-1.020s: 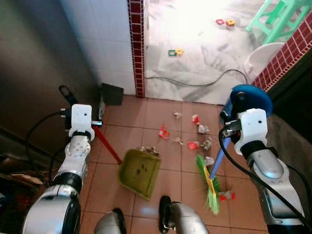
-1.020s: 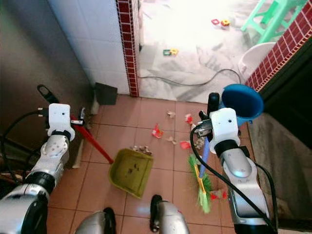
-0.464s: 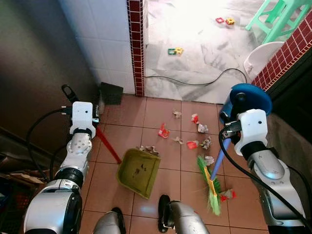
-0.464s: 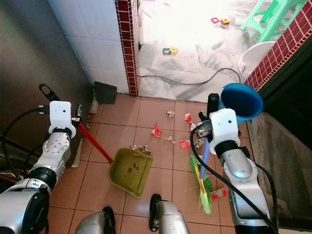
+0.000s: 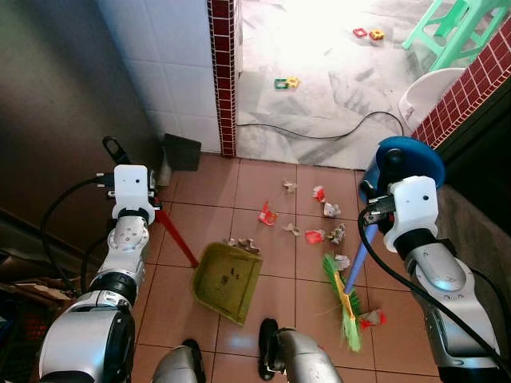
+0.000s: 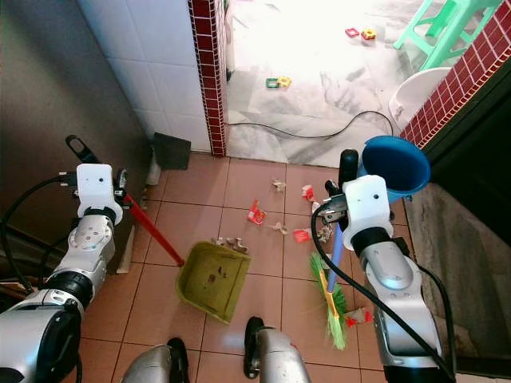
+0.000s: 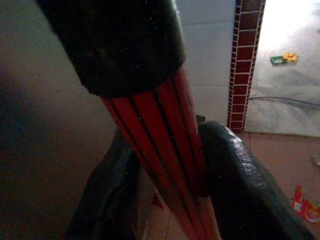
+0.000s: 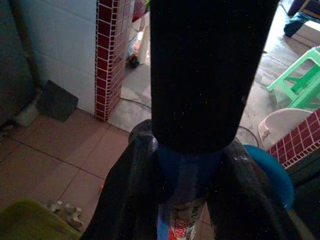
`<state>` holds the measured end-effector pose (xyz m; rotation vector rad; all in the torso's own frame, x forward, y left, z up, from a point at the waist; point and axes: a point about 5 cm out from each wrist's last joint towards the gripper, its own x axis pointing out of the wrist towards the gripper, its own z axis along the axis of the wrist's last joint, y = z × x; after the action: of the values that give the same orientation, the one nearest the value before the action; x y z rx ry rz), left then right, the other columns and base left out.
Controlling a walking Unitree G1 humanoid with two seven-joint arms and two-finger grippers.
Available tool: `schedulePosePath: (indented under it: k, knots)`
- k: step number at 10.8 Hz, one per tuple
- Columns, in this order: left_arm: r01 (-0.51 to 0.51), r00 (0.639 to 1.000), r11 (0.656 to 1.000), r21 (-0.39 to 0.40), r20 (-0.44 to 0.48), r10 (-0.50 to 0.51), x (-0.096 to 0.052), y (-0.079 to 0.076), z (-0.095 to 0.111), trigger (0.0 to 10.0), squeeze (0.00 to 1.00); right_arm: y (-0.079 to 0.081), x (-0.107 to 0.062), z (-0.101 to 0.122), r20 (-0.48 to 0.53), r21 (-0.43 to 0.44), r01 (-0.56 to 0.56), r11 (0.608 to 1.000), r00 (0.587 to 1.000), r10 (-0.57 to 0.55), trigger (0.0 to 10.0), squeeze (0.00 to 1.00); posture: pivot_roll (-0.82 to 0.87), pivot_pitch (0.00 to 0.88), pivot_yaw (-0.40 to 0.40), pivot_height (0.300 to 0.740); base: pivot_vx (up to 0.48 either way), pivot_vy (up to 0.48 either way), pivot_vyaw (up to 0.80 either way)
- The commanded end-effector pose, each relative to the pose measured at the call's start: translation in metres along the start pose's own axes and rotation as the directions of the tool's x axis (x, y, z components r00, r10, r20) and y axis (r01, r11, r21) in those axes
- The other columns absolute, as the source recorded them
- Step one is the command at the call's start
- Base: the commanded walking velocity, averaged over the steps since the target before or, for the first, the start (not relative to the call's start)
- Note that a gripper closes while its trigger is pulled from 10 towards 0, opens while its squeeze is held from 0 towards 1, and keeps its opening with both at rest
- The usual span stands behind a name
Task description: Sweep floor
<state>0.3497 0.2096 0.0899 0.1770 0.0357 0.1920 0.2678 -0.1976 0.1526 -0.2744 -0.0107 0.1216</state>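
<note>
Left claw (image 7: 165, 165): clenched on the red dustpan handle (image 5: 176, 237) near its top, both black fingers pressed against the ribbed shaft, so the pan can be steered from standing height.
Right claw (image 8: 187, 175): clamped around the blue broom handle (image 5: 357, 266), just below its black grip, which keeps the stick steep and the bristles down on the tiles.
Dustpan (image 5: 227, 281): olive-green, flat on the terracotta tile floor (image 5: 263, 187) in front of the robot's feet, mouth turned toward the litter; a few crumpled scraps lie at its far edge.
Broom head (image 5: 343, 299): green bristles with a yellow band, resting on the floor to the right of the pan, apart from it.
Litter (image 5: 315, 215): red and pale wrappers scattered on the tiles beyond the broom and pan; one red scrap (image 5: 374, 318) sits just right of the bristles.
Why so: pan and broom flank the debris, probably so that a leftward stroke drives it into the pan.
Progress: most litter is not yet gathered.
</note>
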Motion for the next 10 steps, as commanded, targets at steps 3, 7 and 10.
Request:
schedulePosePath:
  k: [3,7,10]
  knots:
    - [-0.019,1.000,1.000,0.017,-0.014,0.019,-0.001,0.003,-0.003,0.0,0.00,-0.002,0.001,0.006,0.016,-0.026,0.004,1.000,1.000,-0.004,10.0,0.00,-0.27,0.254,-0.046,0.740,0.000,0.000,0.00]
    - [-0.023,1.000,0.999,0.027,-0.021,0.024,-0.002,0.003,-0.006,0.0,0.00,0.005,0.008,0.006,0.032,-0.014,-0.009,1.000,0.999,0.009,10.0,0.00,-0.24,0.238,-0.037,0.740,0.000,0.000,0.00]
    - [-0.039,0.999,0.999,0.000,-0.038,0.039,0.000,0.001,-0.004,0.0,0.00,0.013,0.017,0.008,0.055,0.007,-0.018,1.000,0.998,0.017,10.0,0.00,-0.21,0.212,-0.020,0.740,0.000,0.000,0.00]
